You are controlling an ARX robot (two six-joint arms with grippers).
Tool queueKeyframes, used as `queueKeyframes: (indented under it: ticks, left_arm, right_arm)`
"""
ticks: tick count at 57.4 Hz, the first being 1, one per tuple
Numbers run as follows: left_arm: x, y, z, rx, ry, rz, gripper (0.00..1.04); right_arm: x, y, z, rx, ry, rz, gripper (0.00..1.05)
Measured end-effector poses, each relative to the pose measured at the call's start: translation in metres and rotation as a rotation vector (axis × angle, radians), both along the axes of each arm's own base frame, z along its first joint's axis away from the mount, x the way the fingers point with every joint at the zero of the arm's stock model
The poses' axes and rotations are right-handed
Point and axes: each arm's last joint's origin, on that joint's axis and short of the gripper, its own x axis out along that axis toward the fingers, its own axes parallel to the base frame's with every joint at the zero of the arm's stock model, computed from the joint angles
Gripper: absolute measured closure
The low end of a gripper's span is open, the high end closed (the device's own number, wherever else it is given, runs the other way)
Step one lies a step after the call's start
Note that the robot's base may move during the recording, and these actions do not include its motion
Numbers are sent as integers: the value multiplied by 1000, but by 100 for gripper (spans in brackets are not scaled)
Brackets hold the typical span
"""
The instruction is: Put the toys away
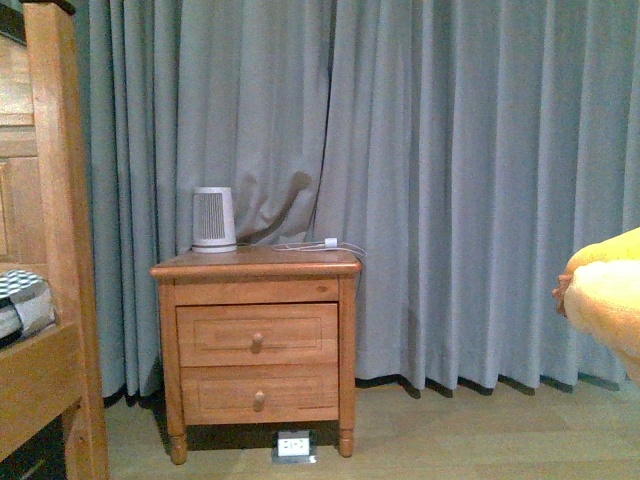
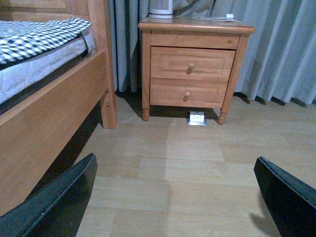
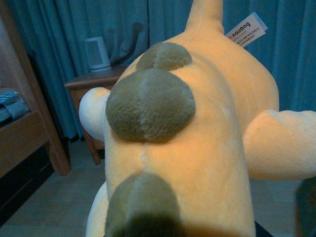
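Filling the right wrist view, the orange-yellow plush animal [image 3: 197, 148] is showing its back, with olive bumps running along the spine and a sewn label [image 3: 247, 28] sticking out near the top. In the front view the same plush animal [image 1: 610, 300] is hanging at the right edge, well clear of the floor and well apart from the desk [image 1: 250, 268].

The right fingers are lying almost wholly hidden under the plush. Since the toy is hanging unsupported, they are judged to be clenched on it.

The left fingers [image 2: 59, 205] are standing released and wide apart, holding nothing, over bare floor near the bed frame [image 2: 59, 113].

The desk is carrying a white ribbed appliance [image 1: 213, 218] and a thin cable, and both drawers are sitting closed.

Hazards, as judged:
- The soft body is compressing under the grip, so it may be sliding out.
- The toy is blocking the right wrist camera, so any placement is running nearly blind.
- A swing toward the desk risks knocking the appliance or snagging the cable.
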Motion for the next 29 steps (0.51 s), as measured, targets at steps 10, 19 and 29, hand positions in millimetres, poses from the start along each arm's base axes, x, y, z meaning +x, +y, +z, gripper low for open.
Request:
queueKeyframes:
  ticks: [10,19,29]
  left_arm:
    - [0,0,0,0,0,0,6]
    - [0,0,0,0,0,0,6]
    - [0,0,0,0,0,0,6]
  right_arm:
    - [0,0,0,0,0,0,88]
    - [0,0,0,0,0,0,88]
    - [0,0,0,0,1,0,88]
